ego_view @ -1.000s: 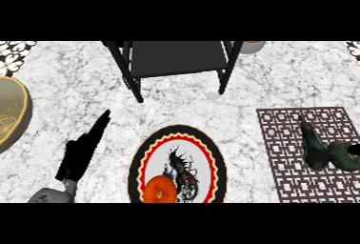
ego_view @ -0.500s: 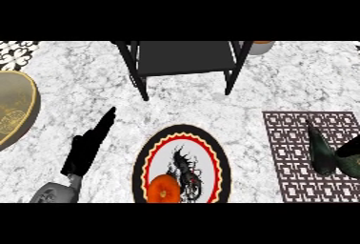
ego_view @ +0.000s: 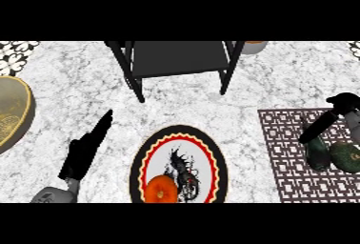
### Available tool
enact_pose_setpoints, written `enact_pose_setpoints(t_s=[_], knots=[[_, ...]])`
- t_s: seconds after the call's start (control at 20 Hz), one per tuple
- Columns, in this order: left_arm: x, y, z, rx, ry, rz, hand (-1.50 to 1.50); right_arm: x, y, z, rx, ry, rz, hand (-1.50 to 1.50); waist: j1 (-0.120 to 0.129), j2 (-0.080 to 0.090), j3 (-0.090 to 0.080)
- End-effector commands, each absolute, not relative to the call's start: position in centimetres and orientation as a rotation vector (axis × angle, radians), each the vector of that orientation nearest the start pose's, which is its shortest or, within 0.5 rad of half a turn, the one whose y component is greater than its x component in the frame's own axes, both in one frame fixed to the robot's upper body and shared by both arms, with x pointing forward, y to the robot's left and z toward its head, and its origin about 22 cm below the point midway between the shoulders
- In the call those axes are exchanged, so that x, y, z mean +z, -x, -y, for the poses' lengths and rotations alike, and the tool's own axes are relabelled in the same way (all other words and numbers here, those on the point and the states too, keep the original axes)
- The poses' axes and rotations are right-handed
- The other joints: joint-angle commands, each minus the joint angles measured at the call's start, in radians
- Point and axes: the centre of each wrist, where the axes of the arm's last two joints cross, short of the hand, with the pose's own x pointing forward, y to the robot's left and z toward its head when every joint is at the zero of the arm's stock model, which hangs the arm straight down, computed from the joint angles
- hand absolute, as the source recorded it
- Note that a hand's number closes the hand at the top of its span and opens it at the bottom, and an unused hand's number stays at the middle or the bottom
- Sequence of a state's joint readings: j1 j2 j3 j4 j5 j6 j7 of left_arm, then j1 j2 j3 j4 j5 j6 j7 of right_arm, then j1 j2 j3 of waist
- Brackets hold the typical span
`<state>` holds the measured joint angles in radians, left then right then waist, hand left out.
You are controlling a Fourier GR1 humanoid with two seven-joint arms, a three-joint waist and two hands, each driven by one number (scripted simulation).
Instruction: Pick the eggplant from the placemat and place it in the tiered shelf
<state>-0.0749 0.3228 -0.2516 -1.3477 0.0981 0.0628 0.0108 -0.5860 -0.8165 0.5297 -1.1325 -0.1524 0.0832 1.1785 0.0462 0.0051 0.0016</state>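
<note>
White marbled counter (ego_view: 63, 90) carries everything. At its far edge stands the black shelf (ego_view: 179, 59), its dark tier bare. Toward the right edge lies a patterned placemat (ego_view: 288, 157), and on the mat's right side rests the dark eggplant (ego_view: 317, 153), just beside a round green vegetable (ego_view: 347, 157) at the counter's right edge. The right hand (ego_view: 325, 121) hangs over the mat with fingers straight and slack, holding nothing, their tips touching or just above the eggplant's top end; which, I cannot tell. Near the front edge sits a red-rimmed plate (ego_view: 179, 164) with an orange fruit (ego_view: 162, 189) on it. The left hand (ego_view: 85, 150) rests left of the plate, fingers straight, empty. A yellow bowl (ego_view: 10, 112) sits at the left edge
</note>
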Motion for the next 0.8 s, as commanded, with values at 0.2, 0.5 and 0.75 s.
enact_pose_setpoints(t_s=[0.2, 0.5, 0.75], knots=[[-3.4, -24.0, -27.1, -0.299, -0.113, 1.319, 0.0, 8.5, -37.2, 30.2, 0.51, 0.826, 0.055, -1.5, -0.029, -0.004, -0.003], [-2.4, -23.9, -26.0, -0.31, -0.107, 1.317, 0.0, 8.2, -37.7, 30.0, 0.548, 0.883, 0.003, -1.5, -0.032, -0.006, -0.002], [-2.5, -25.0, -27.2, -0.287, -0.106, 1.325, 0.0, 7.7, -38.4, 29.9, 0.583, 0.89, -0.025, -1.5, -0.033, -0.003, -0.002]])
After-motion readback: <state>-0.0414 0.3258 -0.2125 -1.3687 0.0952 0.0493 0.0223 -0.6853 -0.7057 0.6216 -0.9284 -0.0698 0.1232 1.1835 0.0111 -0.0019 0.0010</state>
